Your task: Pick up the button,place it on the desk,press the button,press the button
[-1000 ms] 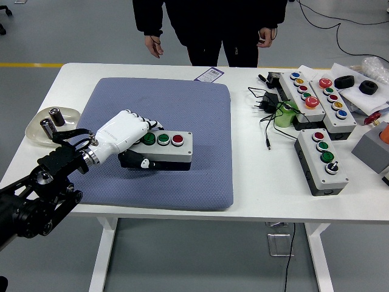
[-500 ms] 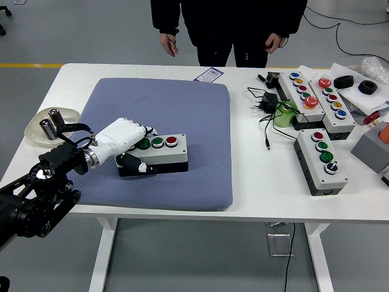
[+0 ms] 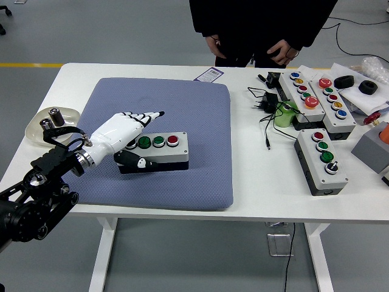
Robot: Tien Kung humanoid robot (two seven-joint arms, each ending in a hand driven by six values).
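grey floor runs behind a white desk (image 3: 255,188), and a blue mat (image 3: 182,176) covers its left half. on that mat, left of the frame's centre, lies the button box (image 3: 161,149) — a pale housing on a dark base, with two green caps and one red one showing in a row along its top. my left robot hand (image 3: 124,131) lies over the box's left end, thumb down along the front of the base, fingers now stretched out flat and pointing toward upper right, holding nothing. a second ago those fingers were curled over the top of the box and the box sat tilted, its right end nearer the frame's centre; half a second ago it had already come down level. so i judge the placing done: the box rests flat and i have let go. what remains is the pressing, and with the fingers straightened above the left caps it looks as if i am readying for the first push — a fingertip has to come down squarely on one cap without nudging the box along the soft mat. my right arm is out of view. at the top of the frame a person in black (image 3: 261,24) stands with both hands low and apart, touching nothing. other button boxes (image 3: 322,161) sit at the right of the frame, well apart from mine.
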